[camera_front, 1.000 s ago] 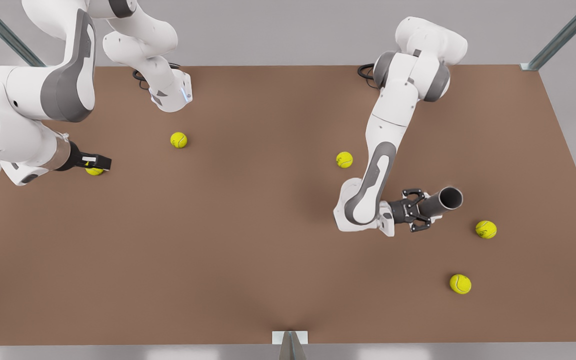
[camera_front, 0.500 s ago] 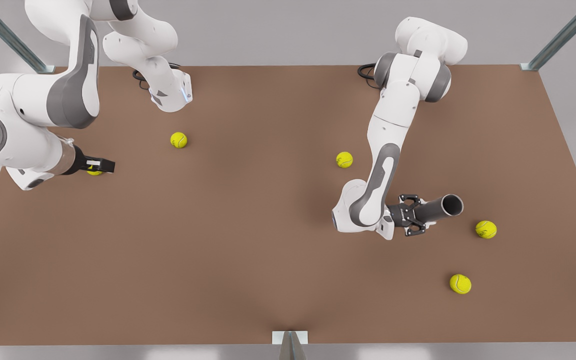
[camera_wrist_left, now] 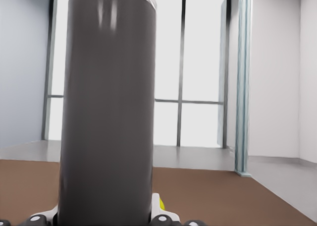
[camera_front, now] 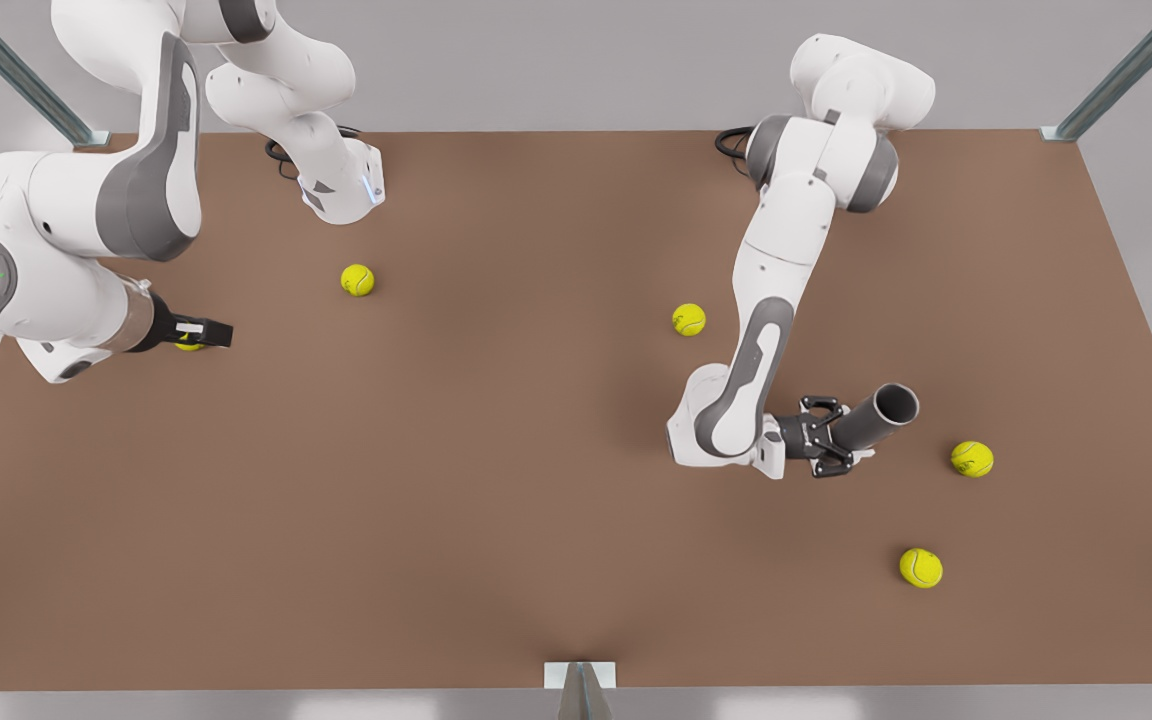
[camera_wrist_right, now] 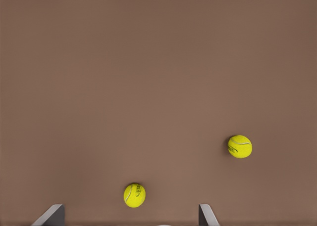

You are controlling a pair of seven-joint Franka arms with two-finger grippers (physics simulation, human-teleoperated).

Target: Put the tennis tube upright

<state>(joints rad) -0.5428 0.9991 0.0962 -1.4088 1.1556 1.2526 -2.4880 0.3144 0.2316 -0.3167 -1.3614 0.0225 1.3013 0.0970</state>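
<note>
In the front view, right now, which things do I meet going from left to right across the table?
Right gripper over a ball → ball → ball → left gripper holding the tennis tube → ball → ball.

From my console this reads as a simulated robotics test cell, not a home or shop. I see a bare brown table (camera_front: 496,500) with grey metal frame posts (camera_front: 1126,70) at its corners and two white arms bolted at the far edge. Through the left wrist view there is an unfurnished room with pale walls, grey floor and tall bright windows (camera_wrist_left: 198,67).
</note>
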